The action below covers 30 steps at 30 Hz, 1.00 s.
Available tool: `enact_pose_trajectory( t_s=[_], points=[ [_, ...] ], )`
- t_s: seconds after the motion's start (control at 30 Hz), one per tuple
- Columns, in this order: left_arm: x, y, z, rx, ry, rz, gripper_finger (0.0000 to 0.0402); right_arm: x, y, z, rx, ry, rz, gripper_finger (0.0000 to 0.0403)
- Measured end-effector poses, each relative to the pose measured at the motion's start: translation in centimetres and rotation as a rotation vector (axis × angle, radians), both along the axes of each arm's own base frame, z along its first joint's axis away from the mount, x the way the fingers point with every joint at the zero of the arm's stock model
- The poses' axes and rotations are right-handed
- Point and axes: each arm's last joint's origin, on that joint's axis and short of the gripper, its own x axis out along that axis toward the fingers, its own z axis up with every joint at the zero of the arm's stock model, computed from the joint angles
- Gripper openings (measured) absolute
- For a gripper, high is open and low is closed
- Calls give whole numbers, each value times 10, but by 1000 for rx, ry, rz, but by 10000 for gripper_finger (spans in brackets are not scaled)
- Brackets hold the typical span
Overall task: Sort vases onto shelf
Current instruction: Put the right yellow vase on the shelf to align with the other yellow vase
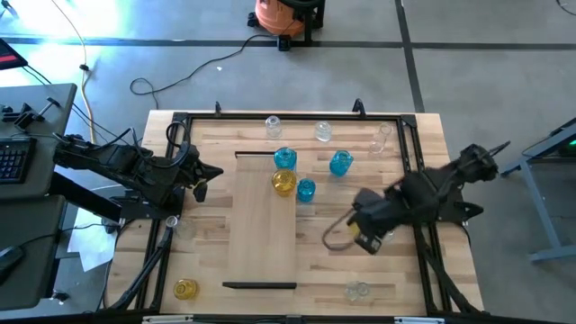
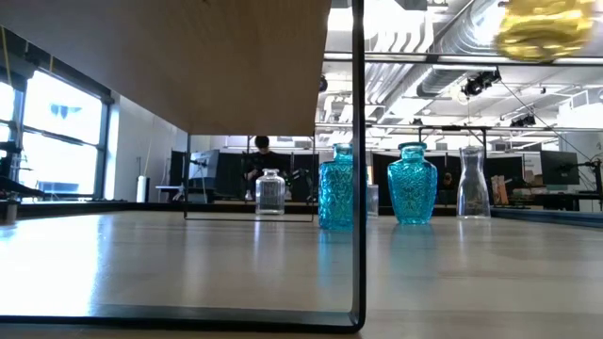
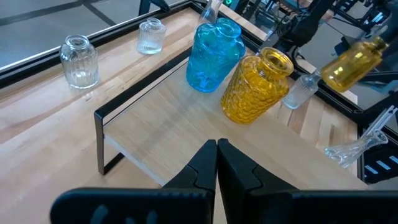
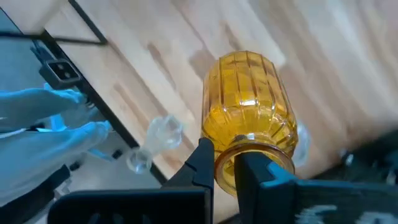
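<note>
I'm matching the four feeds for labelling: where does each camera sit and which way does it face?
High: overhead, looking down on the shelf; both arms show.
Low: table height, under the shelf, facing blue vases; no arm.
Left wrist: behind shut left gripper, facing shelf.
Right wrist: behind right gripper, gripping the ribbed yellow vase, also seen from left wrist.

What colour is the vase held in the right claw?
Yellow, with vertical ribs. The right claw grips the vase at its neck; the right wrist view shows it best.

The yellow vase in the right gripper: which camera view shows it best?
The right wrist view: the yellow vase is large near the middle of the frame, the right gripper shut on its neck. The low view shows a blurred part at the top, the left wrist view shows it far off, the high view barely.
</note>
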Motion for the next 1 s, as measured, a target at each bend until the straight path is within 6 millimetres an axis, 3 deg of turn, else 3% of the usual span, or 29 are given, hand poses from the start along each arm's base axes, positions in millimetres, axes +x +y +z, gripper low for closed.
enact_pose_trajectory(
  t_s=[0.23,0.47,0.67,1.0],
  points=[
    [0,0,0,4,2,-2,5,56,-31,6,-51,-117,155,8],
    [0,0,0,17,7,-9,5,118,-40,12,-60,-215,321,8],
    [0,0,0,26,12,-14,5,131,-38,3,23,-231,355,8],
    [5,-2,-3,5,31,-31,5,141,-34,18,-14,-418,393,8]
  ],
)
